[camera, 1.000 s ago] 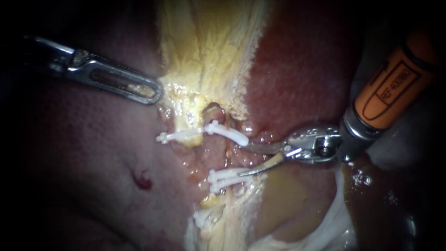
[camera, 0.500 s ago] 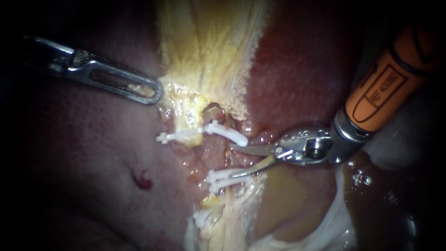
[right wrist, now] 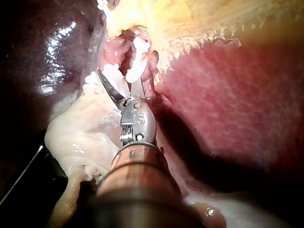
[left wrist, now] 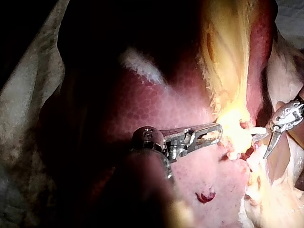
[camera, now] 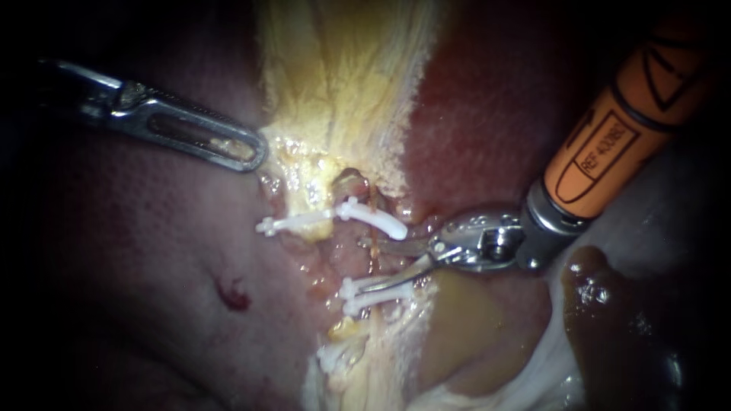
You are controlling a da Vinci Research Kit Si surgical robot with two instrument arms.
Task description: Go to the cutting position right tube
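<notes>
The left instrument (camera: pixel 255 152) has its tool gripping yellow tissue (camera: pixel 335 91), tensioning it. The right instrument (camera: pixel 365 265) has its tool gaping wide, blades flanking the right tube (camera: pixel 381 257) between white clips (camera: pixel 377 219), ready to cut.

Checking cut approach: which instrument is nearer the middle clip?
Right. The right instrument has open jaws at the middle clip, one jaw lying across it. The left instrument is far off, past the upper clip.

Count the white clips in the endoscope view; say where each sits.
5 show: first clip and second clip end to end above the open jaws of the right instrument; third clip and fourth clip stacked by its lower jaw; fifth clip lowest. Tissue may hide others.
</notes>
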